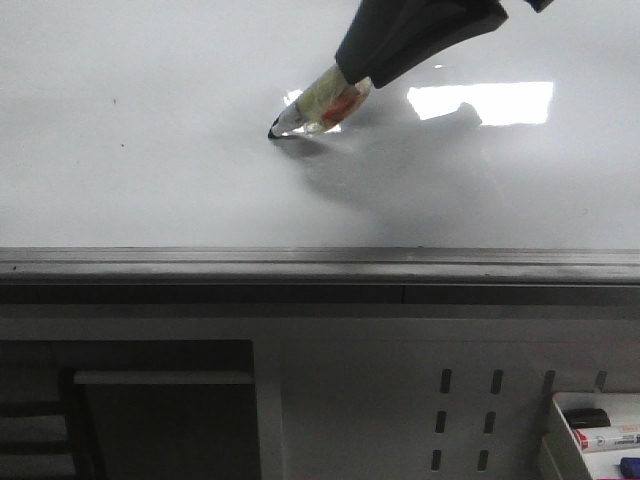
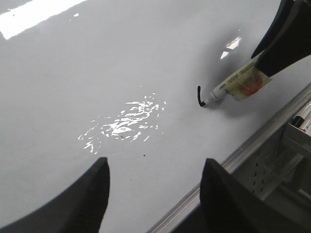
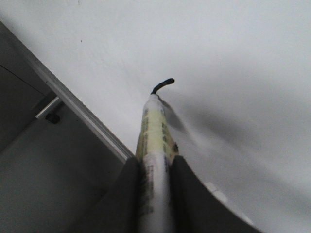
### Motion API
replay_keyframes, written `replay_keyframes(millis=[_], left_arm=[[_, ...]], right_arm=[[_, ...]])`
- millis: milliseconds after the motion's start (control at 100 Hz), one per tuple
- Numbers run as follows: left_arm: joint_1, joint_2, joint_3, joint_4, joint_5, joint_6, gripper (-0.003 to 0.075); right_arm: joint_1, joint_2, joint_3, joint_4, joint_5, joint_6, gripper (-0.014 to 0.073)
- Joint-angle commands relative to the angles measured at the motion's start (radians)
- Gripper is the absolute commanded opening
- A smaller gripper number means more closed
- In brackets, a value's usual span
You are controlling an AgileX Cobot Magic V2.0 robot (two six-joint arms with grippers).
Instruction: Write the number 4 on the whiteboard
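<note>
The whiteboard [image 1: 150, 150] is a large glossy white-grey surface with a bright light reflection and a dark grey ledge [image 1: 300, 265]. My right gripper [image 1: 360, 68] is shut on a white marker [image 1: 318, 108] with yellowish tape; its black tip touches the board. A short curved black stroke [image 2: 198, 95] lies at the tip, also in the right wrist view [image 3: 163, 85]; it is only a small part of the number 4. The marker shows in the left wrist view [image 2: 238, 85] and the right wrist view [image 3: 154, 145]. My left gripper [image 2: 155, 170] is open and empty above the board near the ledge.
A perforated grey panel [image 1: 470, 410] stands below the ledge. A white tray [image 1: 560, 440] at the lower right holds spare markers [image 1: 605, 438]. A dark recess [image 1: 160, 420] sits at the lower left. Tiny dark specks [image 1: 113, 101] dot the board.
</note>
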State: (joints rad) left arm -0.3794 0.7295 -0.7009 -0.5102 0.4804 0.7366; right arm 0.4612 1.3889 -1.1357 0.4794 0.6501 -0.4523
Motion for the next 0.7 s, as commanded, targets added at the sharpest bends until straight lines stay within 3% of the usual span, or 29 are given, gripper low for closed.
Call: replay_keyframes(millis=[0,160,310,690], left_arm=[[0.003,-0.003,-0.030,-0.029,-0.067,-0.010,0.0386],[0.003,-0.003,-0.030,-0.029,-0.067,-0.010,0.0386],[0.003,-0.003,-0.030,-0.029,-0.067,-0.010,0.0386],[0.003,-0.003,-0.030,-0.031,-0.067,-0.010,0.0386]], right_arm=[[-0.042,-0.053,-0.025,-0.045,-0.020,-0.004,-0.0055],[-0.124,-0.132,-0.025,-0.051,0.072,-0.002,-0.0055],[-0.087,-0.164,-0.025,0.035,0.055,-0.058,-0.0055],[-0.045,-0.070,-0.025,0.021,-0.038,-0.064,-0.0055]])
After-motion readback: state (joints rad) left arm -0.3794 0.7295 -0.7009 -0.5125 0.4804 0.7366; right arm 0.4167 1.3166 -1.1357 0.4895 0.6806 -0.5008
